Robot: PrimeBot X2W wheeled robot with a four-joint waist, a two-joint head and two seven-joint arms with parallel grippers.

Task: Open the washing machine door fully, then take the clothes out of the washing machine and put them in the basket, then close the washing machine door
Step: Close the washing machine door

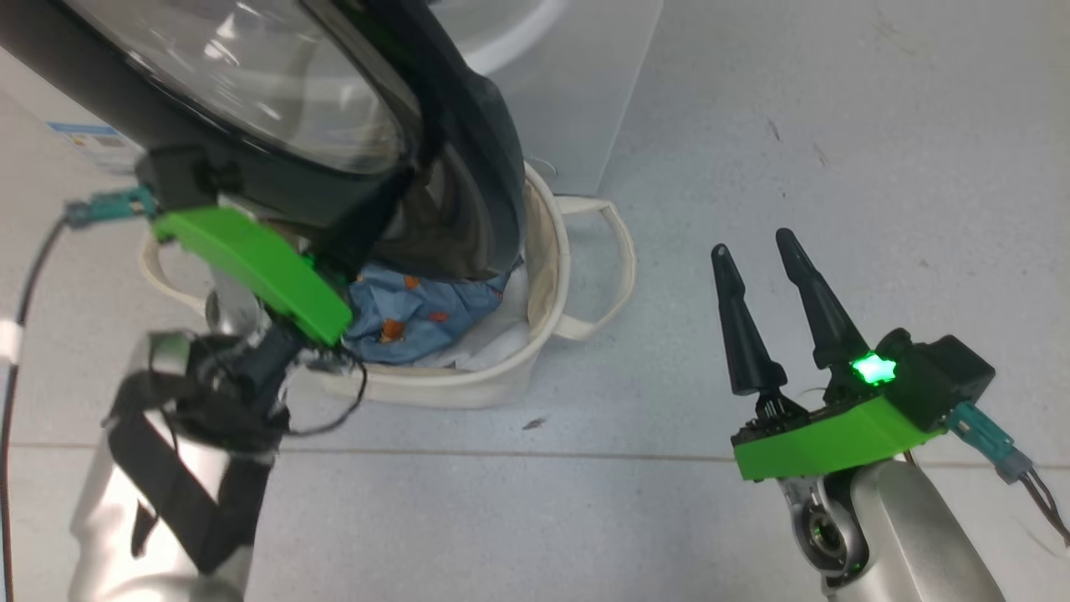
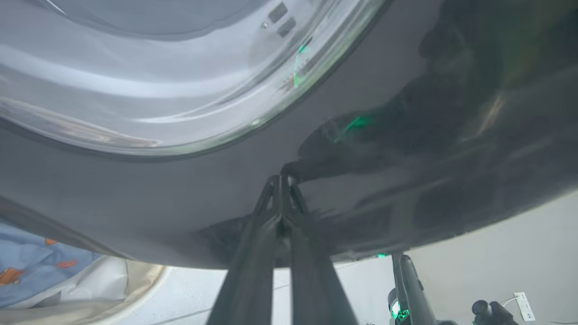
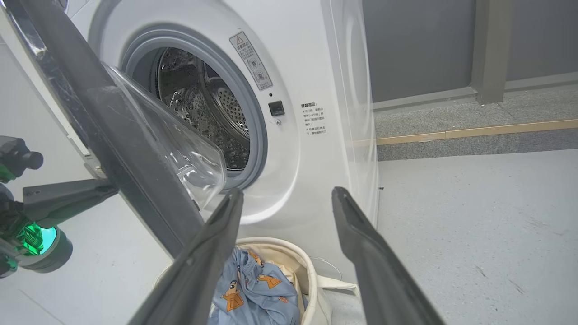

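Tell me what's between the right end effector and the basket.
Bare grey floor, in the head view; the right end effector sits clear of the basket.

silver arms, green plates, black fingers

the right gripper [image 1: 751, 242] has two long black cone-shaped fingers [image 1: 740, 334] on a bright green flat plastic plate [image 1: 836, 439], with a green star-shaped light [image 1: 873, 368]. a teal plug with thin wires [image 1: 991, 439] comes out of the side. the arm under it is a rounded silver metal forearm [image 1: 919, 527]. the left gripper [image 2: 280, 180] has the same dark fingers; its silver left forearm [image 1: 100, 518] carries black straps [image 1: 175, 493] and a thin black cable [image 1: 29, 276].
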